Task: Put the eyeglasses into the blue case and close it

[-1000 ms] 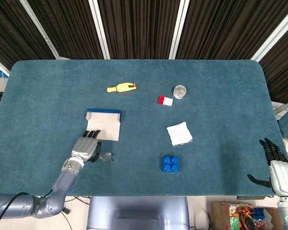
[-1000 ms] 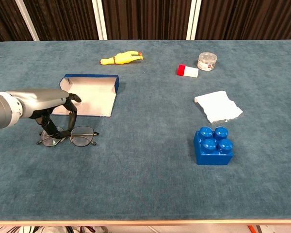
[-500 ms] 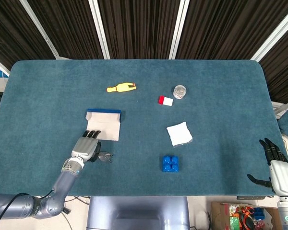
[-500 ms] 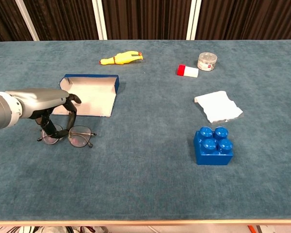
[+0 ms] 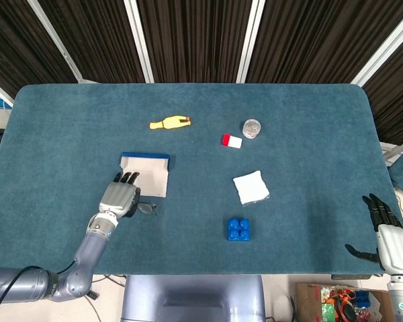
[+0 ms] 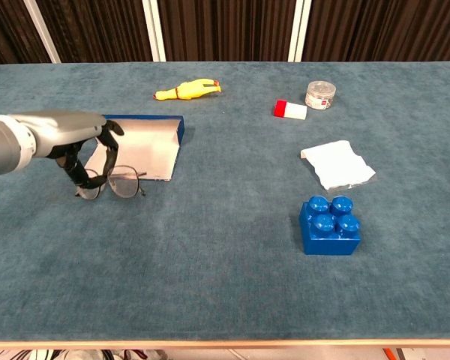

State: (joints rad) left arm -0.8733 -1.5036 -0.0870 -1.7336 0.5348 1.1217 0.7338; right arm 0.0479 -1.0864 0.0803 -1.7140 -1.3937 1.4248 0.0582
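**Eyeglasses lifted and carried to the near edge of the blue case**

Item: eyeglasses (image 6: pixel 114 184), wire-framed. Held by the left hand (image 6: pixel 86 154), fingers pinched on the frame at its left lens. A second ago they lay flat on the table (image 6: pixel 225 262), clear of the blue case (image 6: pixel 154 146) on its near side; now they hang raised, lenses overlapping the case's near edge in the chest view. Not yet inside.

Item: blue case. Open, pale lining up, lid not closed. The left hand's fingertips reach over its near-left corner in the head view.

Item: right hand (image 5: pixel 389 236). Well right of the case, over the table's near-right corner, fingers spread, holding nothing; unchanged.

Other stock, all right of or beyond the case: yellow toy (image 5: pixel 169 123), beyond; red-and-white block (image 5: pixel 232 141); small round jar (image 5: pixel 251 127); white cloth (image 5: pixel 250 187); blue brick (image 5: pixel 238 229).

Assessment: pickup done, transfer under way. Remaining: carry the eyeglasses fully over the lining, release, shut the lid. The pinch is on one side only, so the frame may swing.
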